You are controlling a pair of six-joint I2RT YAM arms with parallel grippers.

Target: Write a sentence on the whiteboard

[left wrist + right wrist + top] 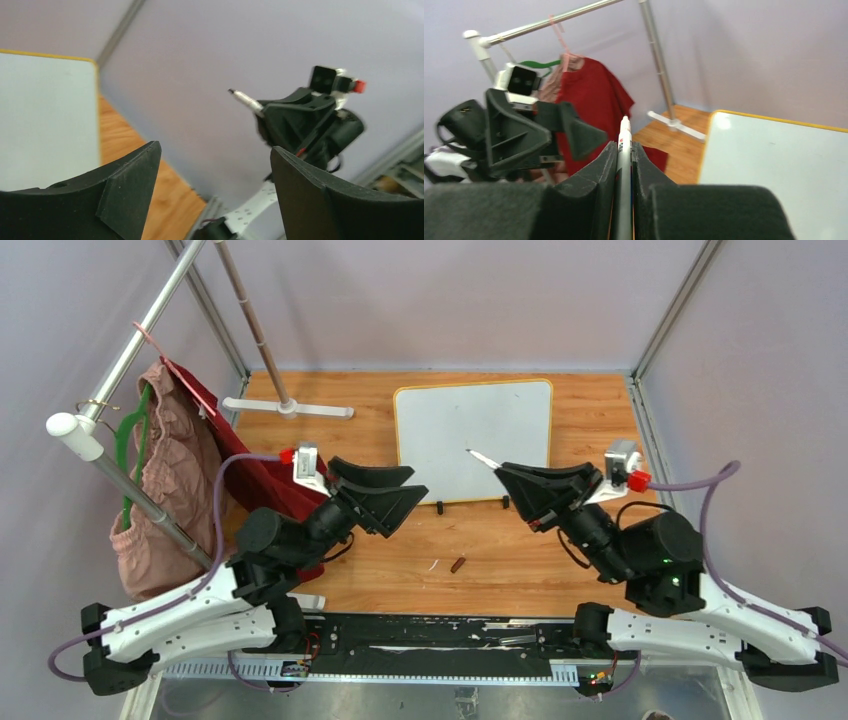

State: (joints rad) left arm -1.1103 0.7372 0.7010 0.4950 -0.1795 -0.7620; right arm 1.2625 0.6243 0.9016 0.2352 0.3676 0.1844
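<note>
The whiteboard [473, 440] stands propped up at the back middle of the wooden table, yellow-rimmed, with two black clip feet at its near edge. I see no sentence on it. My right gripper [505, 472] is shut on a white marker [483, 459] and holds it in the air over the board's near part, tip pointing up and left. The right wrist view shows the marker [624, 150] squeezed between the pads, with the board [774, 170] to the right. My left gripper [415, 490] is open and empty, just left of the board's near-left corner. The left wrist view shows the board's edge [45, 115].
A small brown marker cap [458, 564] and a white scrap [433, 564] lie on the table in front of the board. A clothes rack with a pink garment [165, 490] and a red one [250, 480] stands at the left, with its white foot [288, 408] at the back.
</note>
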